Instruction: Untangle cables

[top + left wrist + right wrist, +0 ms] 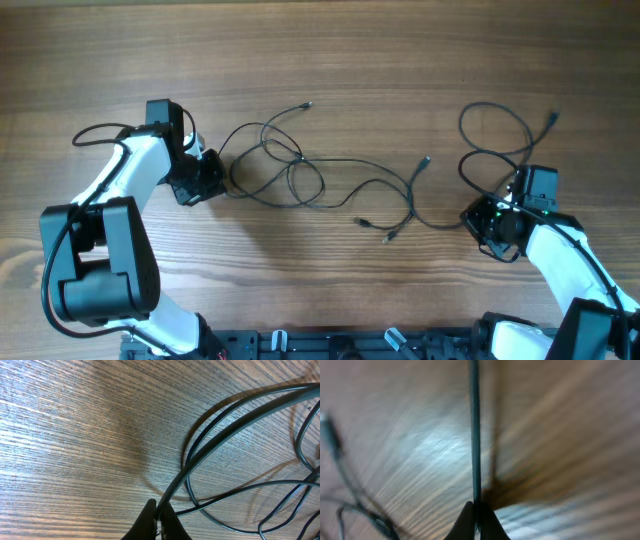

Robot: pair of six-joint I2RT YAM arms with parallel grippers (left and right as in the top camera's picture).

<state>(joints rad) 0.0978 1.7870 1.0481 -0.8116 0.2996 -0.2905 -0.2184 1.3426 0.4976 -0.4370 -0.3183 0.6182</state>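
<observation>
Pinched shut, our black two-finger right gripper (474, 218) clamps one strand of the thin black flexible cables (474, 435) toward the right edge of the brown wood-grain table (330, 50). Its wrist view shows the cord running straight out from between the closed tips. Our black left gripper (220, 180), toward the left edge, is likewise closed on a strand, beside where several loops cross one another. We judge the job to be at an early-to-middle stage. Across the middle of the table the strands lie spread out with their small plug ends (425, 159) apart. The cluster of overlapping loops beside the left gripper is not opened, though, and another loop near the far right corner crosses itself. No cord lies fully separate yet, so most of the pulling apart is left.
</observation>
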